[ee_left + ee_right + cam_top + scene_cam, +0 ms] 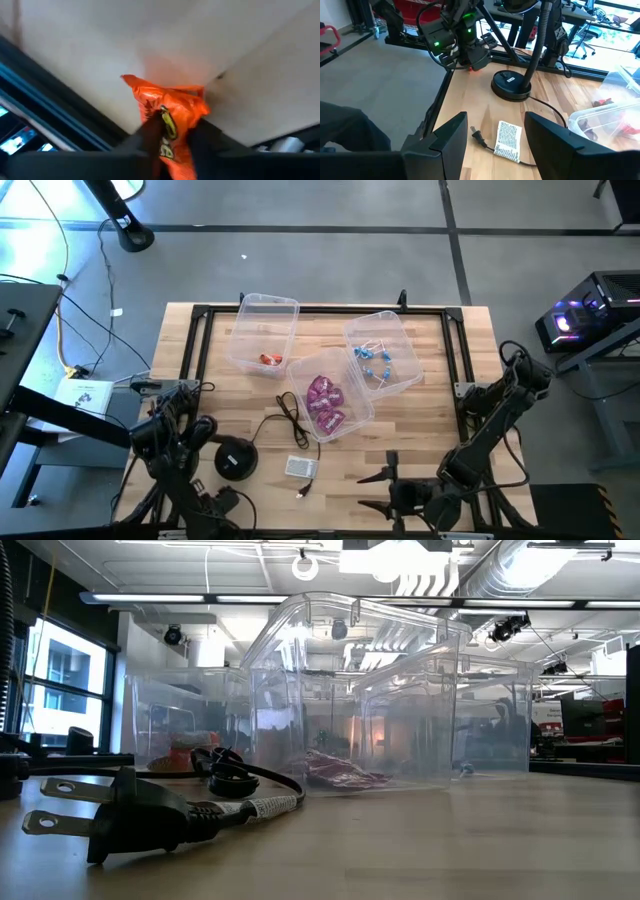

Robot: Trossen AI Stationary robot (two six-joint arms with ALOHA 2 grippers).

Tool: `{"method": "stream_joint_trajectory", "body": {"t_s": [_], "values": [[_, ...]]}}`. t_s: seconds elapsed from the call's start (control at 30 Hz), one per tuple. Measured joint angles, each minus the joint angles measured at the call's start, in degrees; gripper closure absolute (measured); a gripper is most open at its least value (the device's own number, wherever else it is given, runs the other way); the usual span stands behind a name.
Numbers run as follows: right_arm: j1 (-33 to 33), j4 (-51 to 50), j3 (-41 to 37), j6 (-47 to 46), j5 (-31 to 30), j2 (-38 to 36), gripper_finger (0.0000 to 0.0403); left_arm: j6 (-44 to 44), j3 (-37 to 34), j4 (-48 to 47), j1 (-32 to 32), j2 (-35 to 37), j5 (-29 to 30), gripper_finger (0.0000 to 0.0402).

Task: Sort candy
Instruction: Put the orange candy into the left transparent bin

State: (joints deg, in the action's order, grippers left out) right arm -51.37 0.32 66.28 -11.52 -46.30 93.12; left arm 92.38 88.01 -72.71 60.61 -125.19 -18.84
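At the desk's (420, 430) near-left edge, left gripper (172, 142) jaws pinch an orange candy (170, 107); lift cleanly before carrying. Right gripper (495, 132) waits, jaws parted.

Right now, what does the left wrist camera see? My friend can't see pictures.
An orange candy in a shiny wrapper sits pinched between the left gripper's two dark fingers. Behind it is the light wooden table, with a dark frame rail along its edge.

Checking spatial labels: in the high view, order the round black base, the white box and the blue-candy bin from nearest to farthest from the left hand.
From the left hand, at the table's left edge:
1. Round black base, just right of it.
2. White box, near the front middle.
3. Blue-candy bin, far right of centre.
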Motion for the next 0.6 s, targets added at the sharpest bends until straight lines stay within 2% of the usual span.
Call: {"method": "stream_joint_trajectory", "body": {"t_s": [0.07,0.1,0.33,0.47,0.6], "values": [[0.0,0.0,0.0,0.0,0.0,0.0,0.021,0.1,-0.1,-1.2,0.1,0.0,0.2,0.0374],[0.0,0.0,0.0,0.0,0.0,0.0,0.021,0.1,0.0,-1.7,0.1,0.0,0.3,0.0385],[0.0,0.0,0.0,0.0,0.0,0.0,0.021,-3.8,4.7,-6.6,0.0,1.5,2.7,0.0397],[0.0,0.0,0.0,0.0,0.0,0.0,0.021,-5.9,10.2,-6.7,-0.1,4.1,9.0,0.0398],[0.0,0.2,0.0,0.0,0.0,0.0,0.021,-5.7,16.1,-6.4,-0.2,7.0,20.0,0.04]]}}
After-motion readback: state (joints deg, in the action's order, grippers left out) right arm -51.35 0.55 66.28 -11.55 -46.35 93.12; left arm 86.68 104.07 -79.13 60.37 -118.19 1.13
